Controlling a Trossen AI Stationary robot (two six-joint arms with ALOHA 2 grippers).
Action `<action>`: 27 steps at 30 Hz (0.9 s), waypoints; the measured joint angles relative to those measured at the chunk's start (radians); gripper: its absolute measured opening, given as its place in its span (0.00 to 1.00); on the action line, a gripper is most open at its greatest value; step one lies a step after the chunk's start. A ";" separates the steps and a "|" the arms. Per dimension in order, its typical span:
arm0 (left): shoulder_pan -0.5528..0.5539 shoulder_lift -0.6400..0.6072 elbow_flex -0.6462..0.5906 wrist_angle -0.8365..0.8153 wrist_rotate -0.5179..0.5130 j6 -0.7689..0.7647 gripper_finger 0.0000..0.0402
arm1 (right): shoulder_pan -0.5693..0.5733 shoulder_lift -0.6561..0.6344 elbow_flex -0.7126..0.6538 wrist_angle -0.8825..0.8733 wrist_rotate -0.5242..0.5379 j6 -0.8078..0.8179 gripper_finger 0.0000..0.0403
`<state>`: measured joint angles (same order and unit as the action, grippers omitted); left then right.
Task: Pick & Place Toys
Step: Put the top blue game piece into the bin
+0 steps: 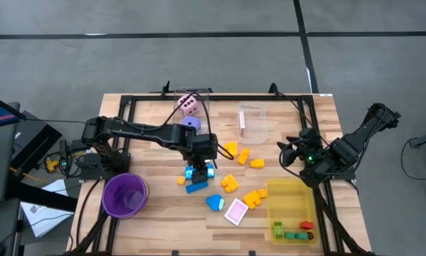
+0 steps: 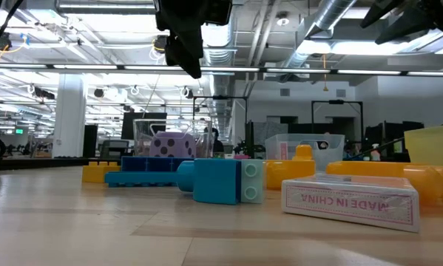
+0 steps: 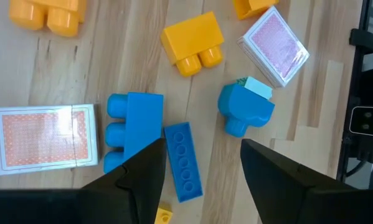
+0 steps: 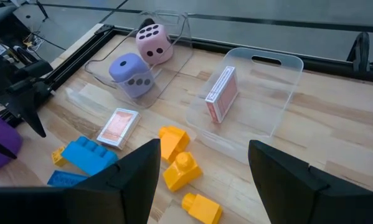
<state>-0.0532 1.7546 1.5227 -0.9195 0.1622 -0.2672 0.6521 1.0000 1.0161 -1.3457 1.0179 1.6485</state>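
The left gripper (image 1: 199,162) is hovering near the middle of the high view, directly over a small knot of blue toys, and its jaws are standing apart with nothing between them. In the left wrist view the two dark fingers (image 3: 142,180) are framing a flat blue strip (image 3: 183,160) — a long, thin studded piece lying flat on the wood, its long axis running roughly along the fingers' own reach, tilted only slightly, so the jaws are already set across its narrow width. Just beside it, touching or nearly so, a chunkier blue block (image 3: 135,127) is lying under one finger, which looks like the thing most likely to get in the way of a clean descent. A rounder blue piece (image 3: 244,111) is sitting apart on the other side, and a pink-backed card (image 3: 43,137) is lying beyond the chunky block. The right gripper (image 1: 291,153) is waiting at the right edge of the table, open and empty, well apart from the blue pieces — so the left arm is plainly the nearer one. The yellow tray (image 1: 291,192) is sitting in the lower right of the high view, with a few green and red pieces already in its near end.
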 joint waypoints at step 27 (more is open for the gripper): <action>-0.057 0.000 -0.224 -0.043 0.001 -0.215 0.49 | 0.000 0.000 0.000 0.004 -0.023 -0.003 0.58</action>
<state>-0.1100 1.7542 1.2986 -0.9623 0.1628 -0.4818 0.6521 1.0003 1.0161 -1.3418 0.9951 1.6459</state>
